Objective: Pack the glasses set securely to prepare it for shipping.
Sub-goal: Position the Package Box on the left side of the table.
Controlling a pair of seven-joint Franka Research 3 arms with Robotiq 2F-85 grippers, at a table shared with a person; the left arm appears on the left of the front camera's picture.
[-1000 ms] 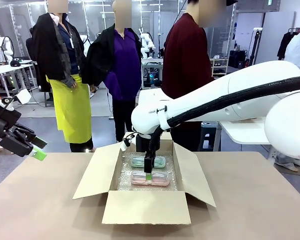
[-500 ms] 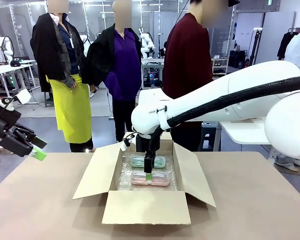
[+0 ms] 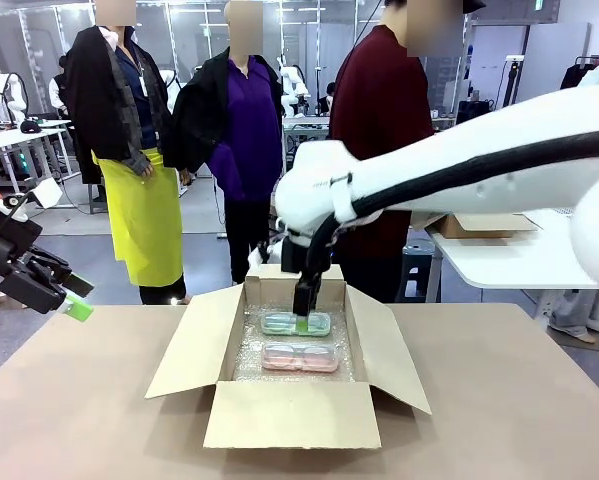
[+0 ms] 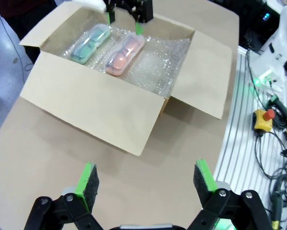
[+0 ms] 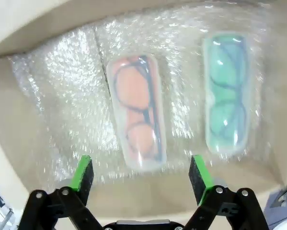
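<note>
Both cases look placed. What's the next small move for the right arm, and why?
Probably raise the right gripper straight up, clear of the box. It hangs open and empty over the pink case and mint-green case, which lie side by side on the bubble wrap, and the flaps stand open, so closing likely comes next.

Setting: open-plan robotics lab or test hall. Evidence in the front view: a white table (image 3: 9, 137) carrying gear far left and a second white table (image 3: 509, 258) far right, both on a bare grey floor (image 3: 204, 265). Left wrist view: a yellow emergency-stop box (image 4: 261, 118) with a red button and loose black cables (image 4: 277, 163) on a ribbed metal strip (image 4: 236, 143) at the near table's edge.
</note>
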